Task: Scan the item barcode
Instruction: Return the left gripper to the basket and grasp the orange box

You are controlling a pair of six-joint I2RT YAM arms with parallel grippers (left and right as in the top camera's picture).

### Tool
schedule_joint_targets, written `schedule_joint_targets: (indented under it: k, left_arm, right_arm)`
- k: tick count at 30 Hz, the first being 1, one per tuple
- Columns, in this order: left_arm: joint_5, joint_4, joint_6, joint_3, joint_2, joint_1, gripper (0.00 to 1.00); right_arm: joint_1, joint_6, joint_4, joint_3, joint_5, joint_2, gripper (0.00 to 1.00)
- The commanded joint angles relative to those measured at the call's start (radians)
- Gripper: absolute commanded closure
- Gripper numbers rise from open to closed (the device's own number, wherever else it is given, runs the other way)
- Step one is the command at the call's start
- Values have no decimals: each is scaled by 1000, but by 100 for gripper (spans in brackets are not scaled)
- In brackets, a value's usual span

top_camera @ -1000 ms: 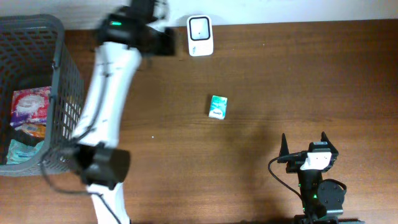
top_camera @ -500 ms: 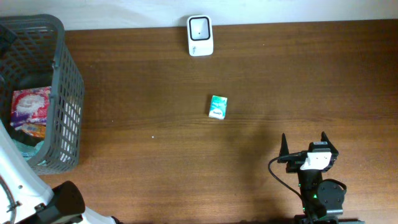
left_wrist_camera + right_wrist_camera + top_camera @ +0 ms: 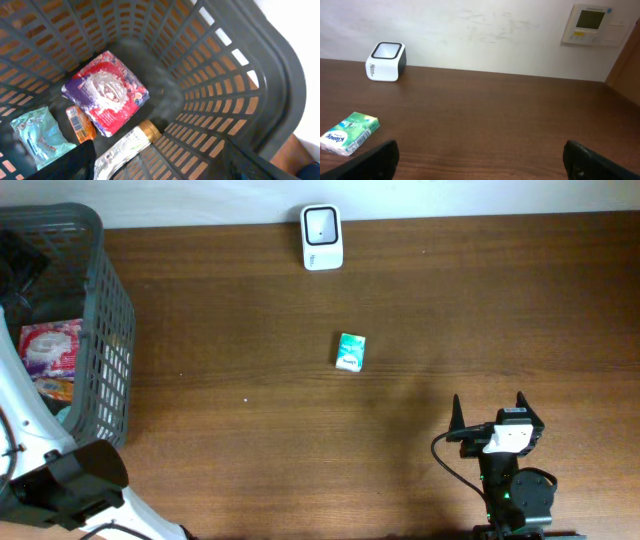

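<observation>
The left pincer hangs wide open and empty over the basket at the tabletop's left edge, above a red-and-purple packet. The packet is probably light, soft and crinkly, so pinch it across its narrow sides. The right pincer, near the front edge, gapes empty.

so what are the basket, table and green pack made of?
Basket: looks like moulded grey plastic, matte, with a slotted lattice wall. Table: dark wood or wood-look laminate, with grain streaks and a slight sheen. Green pack: probably soft plastic film, printed, with rounded, slightly puffy edges.
</observation>
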Motion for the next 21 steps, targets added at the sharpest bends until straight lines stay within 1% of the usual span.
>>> schedule_joint_targets:
  k: [1,6,11,15,17,18,21]
  left_arm:
    - [-2,-27,11,-3,21,-2,24]
    - [-2,-42,26,-3,21,-3,24]
    - [-1,-91,25,-6,50,-3,21]
    - [-11,-106,24,-56,96,-3,18]
    - [-41,-95,16,-97,113,-3,18]
    - [-75,-89,-10,-114,119,-3,18]
    - [-205,-76,-183,-185,122,0,18]
  right_arm:
    - [2,-4,-1,-8,16,-7,1]
    - [2,-4,-1,-8,16,-7,2]
    - [2,-4,-1,-8,16,-7,2]
    - [2,-4,-1,-8,16,-7,2]
    - [2,-4,-1,-8,16,-7,1]
    - [2,-4,-1,-8,16,-7,1]
    - [2,-4,-1,-8,16,-7,2]
